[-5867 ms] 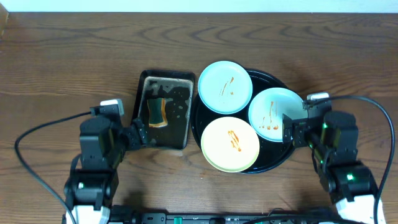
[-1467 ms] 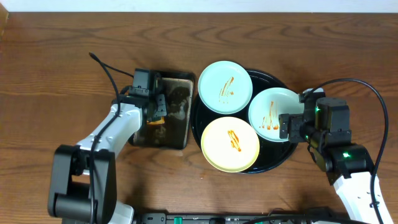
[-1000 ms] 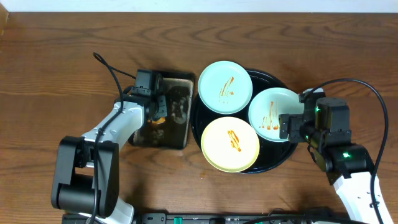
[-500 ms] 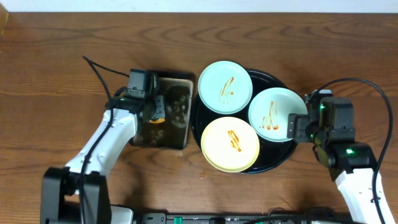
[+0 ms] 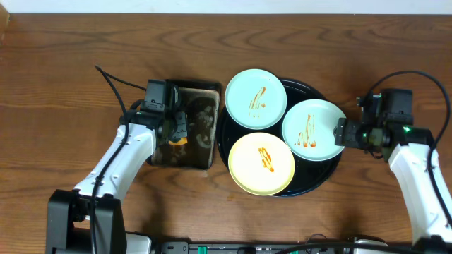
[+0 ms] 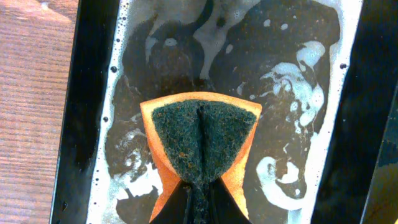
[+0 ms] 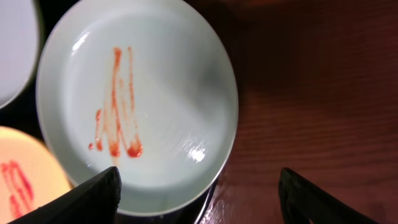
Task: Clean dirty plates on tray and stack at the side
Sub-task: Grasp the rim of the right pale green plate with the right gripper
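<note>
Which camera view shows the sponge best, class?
Left wrist: the sponge sits centre frame, dark scouring face up, pinched by the left gripper. Overhead shows only an orange sliver beside that gripper; right wrist shows none of it.

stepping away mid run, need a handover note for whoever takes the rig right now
The left gripper is shut on the sponge, pinching it folded over the soapy pan.
The right gripper is open at the right edge of the right mint plate, not gripping it.
That plate, the rear mint plate and the yellow plate all sit on the black tray, all sauce-streaked.
Done: sponge in hand.
Left: wipe all three plates, then stack them beside the tray.
</note>
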Available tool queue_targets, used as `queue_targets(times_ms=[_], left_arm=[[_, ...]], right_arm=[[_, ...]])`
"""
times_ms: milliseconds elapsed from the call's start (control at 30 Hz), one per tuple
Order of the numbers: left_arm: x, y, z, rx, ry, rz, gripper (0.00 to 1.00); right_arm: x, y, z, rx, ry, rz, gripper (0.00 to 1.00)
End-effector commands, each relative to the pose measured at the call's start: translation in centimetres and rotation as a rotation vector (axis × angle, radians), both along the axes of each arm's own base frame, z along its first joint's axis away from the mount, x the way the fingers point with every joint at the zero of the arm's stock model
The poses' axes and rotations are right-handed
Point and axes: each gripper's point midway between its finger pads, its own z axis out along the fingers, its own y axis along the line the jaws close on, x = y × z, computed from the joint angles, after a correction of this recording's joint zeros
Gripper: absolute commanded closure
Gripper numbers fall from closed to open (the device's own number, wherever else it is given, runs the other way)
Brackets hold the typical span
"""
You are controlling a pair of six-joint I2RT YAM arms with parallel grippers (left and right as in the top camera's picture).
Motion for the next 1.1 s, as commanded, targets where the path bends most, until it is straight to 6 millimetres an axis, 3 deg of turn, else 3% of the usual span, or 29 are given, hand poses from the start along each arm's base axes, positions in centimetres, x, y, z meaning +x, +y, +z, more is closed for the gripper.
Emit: queue_targets(times_ms=[0, 100, 200, 367, 567, 667, 833, 1067], left_arm=[[0.3, -0.2, 0.2, -0.010, -0.001, -0.001, 0.93], [0.3, -0.2, 0.2, -0.010, -0.001, -0.001, 0.92], [0.3, -0.2, 0.2, -0.010, -0.001, -0.001, 0.93], [0.3, -0.2, 0.2, -0.010, -0.001, -0.001, 0.93], [0.3, -0.2, 0.2, -0.010, -0.001, 0.000, 0.93], [0.3, -0.2, 0.2, -0.010, -0.001, 0.000, 0.93], [0.3, -0.2, 0.2, -0.015, 0.000, 0.013, 0.93], [0.3, -0.2, 0.2, -0.015, 0.000, 0.013, 0.93]], right_arm=[[1.2, -0.7, -0.1, -0.022, -0.020, 0.004, 0.24], [1.9, -1.1, -0.6, -0.025, -0.027, -0.007, 0.34], [2.4, -1.3, -1.5, -0.024, -0.017, -0.010, 0.50], [2.7, -1.3, -4.0, -0.019, 0.038, -0.009, 0.52], [3.2, -1.5, -5.6, -0.021, 0.058, -0.012, 0.52], [3.4, -1.5, -5.6, -0.022, 0.052, -0.011, 0.58], [3.2, -1.5, -5.6, -0.021, 0.059, -0.012, 0.80], [2.5, -1.4, -6.0, -0.018, 0.088, -0.011, 0.86]])
